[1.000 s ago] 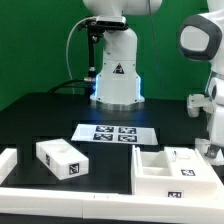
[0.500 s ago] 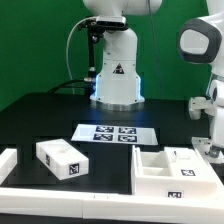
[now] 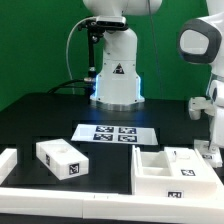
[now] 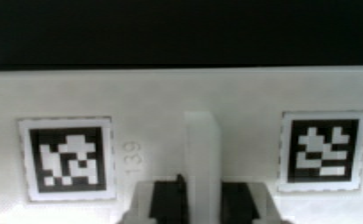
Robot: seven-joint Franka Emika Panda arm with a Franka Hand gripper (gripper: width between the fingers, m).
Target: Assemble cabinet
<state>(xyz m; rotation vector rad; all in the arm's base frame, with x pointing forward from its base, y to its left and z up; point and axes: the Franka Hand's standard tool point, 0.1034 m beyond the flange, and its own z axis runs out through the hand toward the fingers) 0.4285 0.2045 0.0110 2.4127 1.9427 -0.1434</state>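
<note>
Assembly looks barely begun: the gripper [image 4: 197,196] pinches narrowly on a thin rib of a separate panel beside the cabinet [image 3: 157,184], while a loose tagged block [image 3: 60,157] lies well apart from it, unfitted.

Definitely a robotics lab, not anyone's home: robot arm [image 3: 115,70] standing on a black worktop [image 3: 40,115], plain green backdrop [image 3: 30,40] behind it, a marker board [image 3: 115,133] lying flat, and those same square tags stuck on the white cabinet [image 3: 158,182] too.

wall: plain green backdrop [image 3: 30,50], upper half; furniture: black table [image 3: 40,115], slight sheen; light: even and soft
</note>
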